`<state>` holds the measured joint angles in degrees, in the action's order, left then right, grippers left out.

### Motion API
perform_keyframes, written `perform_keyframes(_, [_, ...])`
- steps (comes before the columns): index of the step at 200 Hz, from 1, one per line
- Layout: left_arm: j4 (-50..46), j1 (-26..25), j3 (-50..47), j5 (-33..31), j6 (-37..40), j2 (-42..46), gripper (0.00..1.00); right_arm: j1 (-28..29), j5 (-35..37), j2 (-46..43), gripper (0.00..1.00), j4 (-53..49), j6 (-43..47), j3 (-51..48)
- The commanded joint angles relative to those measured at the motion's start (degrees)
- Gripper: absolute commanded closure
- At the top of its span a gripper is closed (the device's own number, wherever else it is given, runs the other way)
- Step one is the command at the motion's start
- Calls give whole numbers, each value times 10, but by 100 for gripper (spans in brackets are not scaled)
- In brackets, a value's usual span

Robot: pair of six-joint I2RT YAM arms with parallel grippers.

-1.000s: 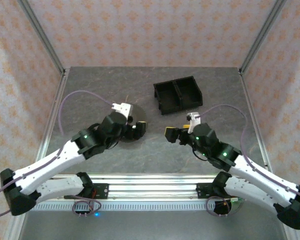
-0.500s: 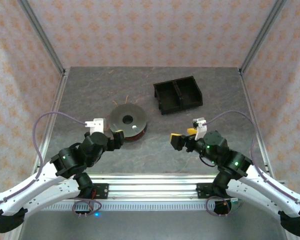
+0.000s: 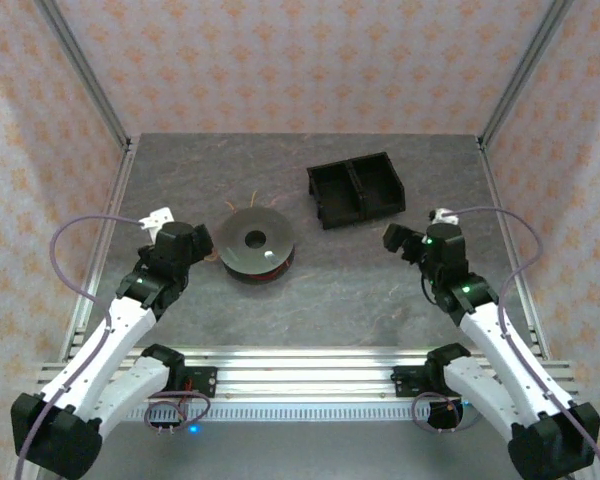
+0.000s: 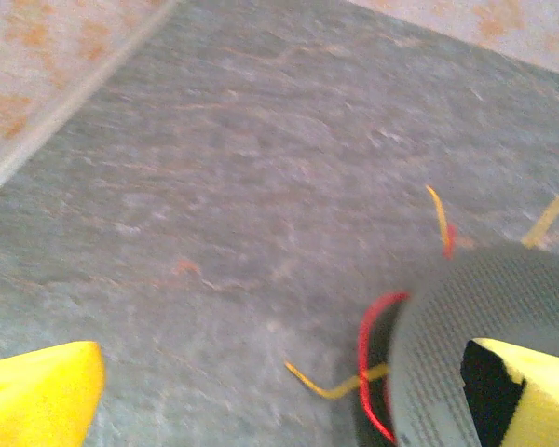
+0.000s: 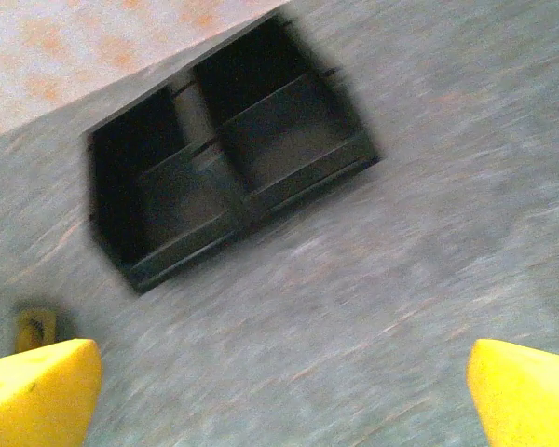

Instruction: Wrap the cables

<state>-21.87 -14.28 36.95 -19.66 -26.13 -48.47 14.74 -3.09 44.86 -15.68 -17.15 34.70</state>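
The cables (image 3: 265,273) sit left of centre on the table (image 3: 330,300), mostly coiled under the rim of the spool (image 3: 258,248). A red turn bulges out at its near edge, and thin ends poke out on the far side. In the left wrist view, that red loop (image 4: 365,349) hangs slack off the spool (image 4: 466,307). One yellow end lies on the table beside it, and orange and yellow tips stick up further back.

The left gripper (image 4: 284,396) hovers just beside the spool's left edge with its jaws spread wide and nothing between them. The right gripper (image 5: 279,386) is well apart on the other side, also spread wide and empty. It faces the bin (image 5: 224,177), which stands behind and to the right of the spool.

The winding looks largely done, so what remains is probably taking in the slack loop and the stray ends. To do that well:

- Come in low with the left gripper and pinch one loose end close to where it leaves the coil, not at its tip, so it does not whip about.
- Bring the right gripper across to hold the spool down by its top face or rim, since a tug could drag the spool along.
- Lead the end round in the direction the turns already run, keeping it lightly taut.
- Take one end at a time.
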Motion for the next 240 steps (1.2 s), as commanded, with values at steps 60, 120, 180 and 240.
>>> perform_keyframes(60, [434, 93, -238, 38, 219, -17, 1, -115, 173, 9, 0, 363, 101, -201])
perform_keyframes(120, [629, 95, -204, 44, 252, -213, 0, -117, 205, 226, 0, 613, 158, -219])
perform_keyframes(180, [965, 112, -245, 100, 291, -421, 0, -104, 121, 416, 1, 790, 204, -210])
perform_keyframes(240, [722, 131, -150, 78, 249, -385, 0, -127, 72, 428, 1, 604, 198, -105])
